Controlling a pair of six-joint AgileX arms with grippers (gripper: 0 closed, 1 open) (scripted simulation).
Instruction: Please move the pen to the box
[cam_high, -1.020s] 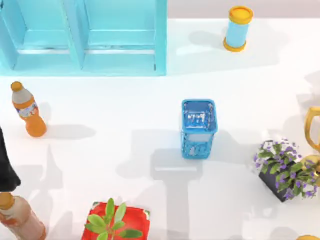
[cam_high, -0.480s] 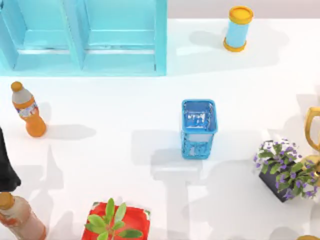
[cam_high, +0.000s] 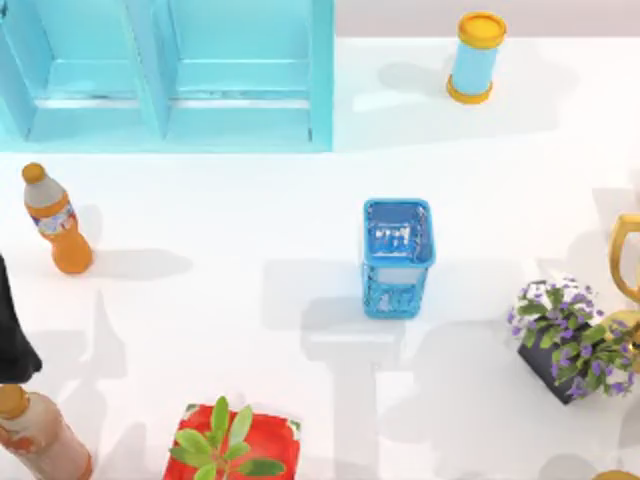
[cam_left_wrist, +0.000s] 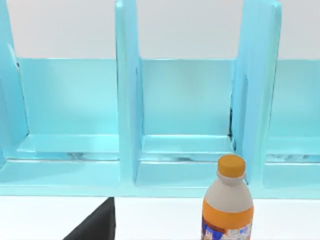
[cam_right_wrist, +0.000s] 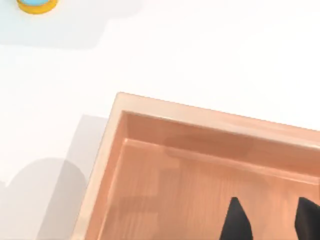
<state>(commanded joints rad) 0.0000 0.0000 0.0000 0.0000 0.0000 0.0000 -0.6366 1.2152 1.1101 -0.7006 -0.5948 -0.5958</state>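
Tan wooden box (cam_right_wrist: 200, 190) lies directly beneath our right gripper (cam_right_wrist: 270, 220); its two dark fingertips (cam_right_wrist: 235, 222) stand apart, nothing between them. Whether our left gripper is parted or closed, we cannot tell; the orange bottle (cam_left_wrist: 227, 205) stands ahead of it.

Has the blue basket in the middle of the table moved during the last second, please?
No. The blue basket keeps the same spot relative to the cyan shelf and the orange bottle.

Blue basket (cam_high: 398, 256), orange bottle (cam_high: 55, 220)
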